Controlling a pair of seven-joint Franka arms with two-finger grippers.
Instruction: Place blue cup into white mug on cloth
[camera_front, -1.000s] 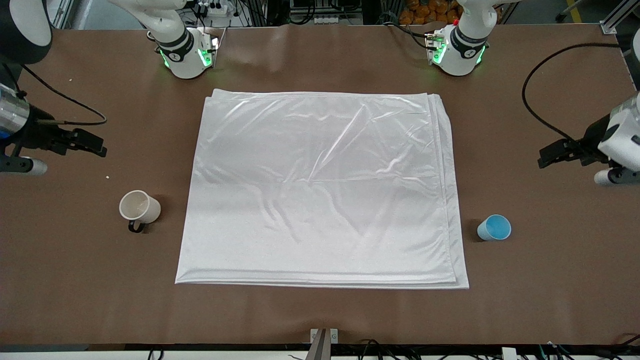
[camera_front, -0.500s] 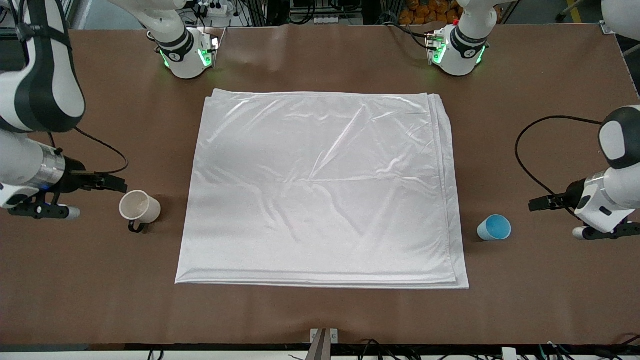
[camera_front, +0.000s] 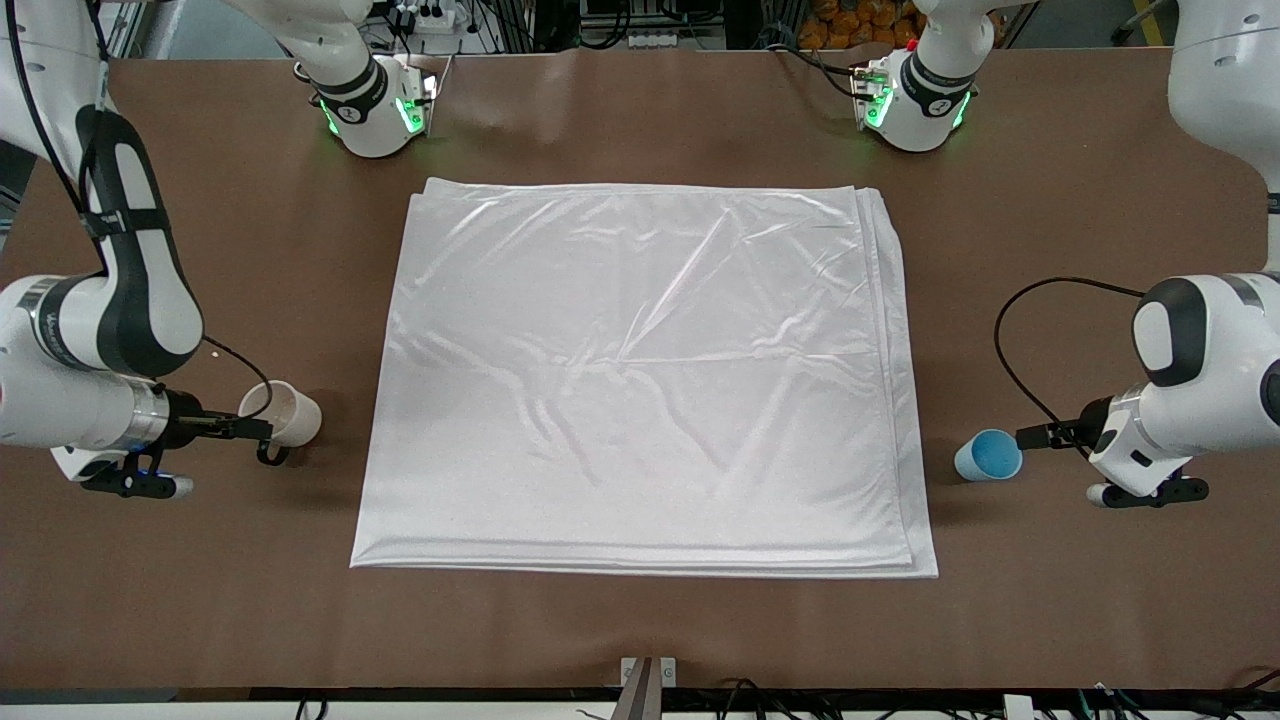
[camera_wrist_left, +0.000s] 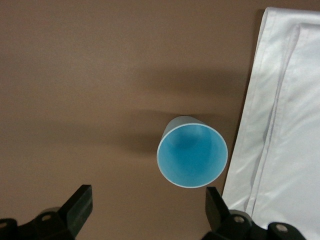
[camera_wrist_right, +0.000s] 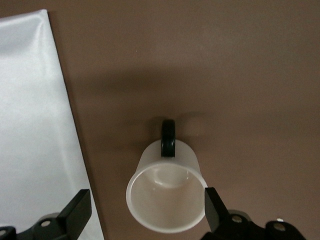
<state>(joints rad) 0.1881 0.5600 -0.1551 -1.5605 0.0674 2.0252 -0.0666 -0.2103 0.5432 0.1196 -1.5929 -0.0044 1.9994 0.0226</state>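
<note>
The blue cup (camera_front: 988, 455) stands upright on the brown table, off the cloth (camera_front: 640, 380), at the left arm's end. My left gripper (camera_front: 1040, 437) is open, still well above the table and short of the cup; in the left wrist view the cup (camera_wrist_left: 192, 157) sits just ahead of the open gripper (camera_wrist_left: 147, 207), next to the cloth's edge (camera_wrist_left: 285, 125). The white mug (camera_front: 297, 413) stands on the table at the right arm's end, off the cloth. My right gripper (camera_front: 250, 428) is open near the mug but still well above the table; in the right wrist view the mug is still beyond the jaws of that gripper (camera_wrist_right: 145, 207).
The two arm bases (camera_front: 375, 110) (camera_front: 910, 100) stand along the table's edge farthest from the front camera. A black cable (camera_front: 1010, 330) loops over the table by the left arm. A small metal bracket (camera_front: 648, 672) sits at the edge nearest that camera.
Both arms have swung down and inward. The right gripper has come from well off the mug to near it, still above it. The left gripper has come nearer the blue cup but is still well above it.
</note>
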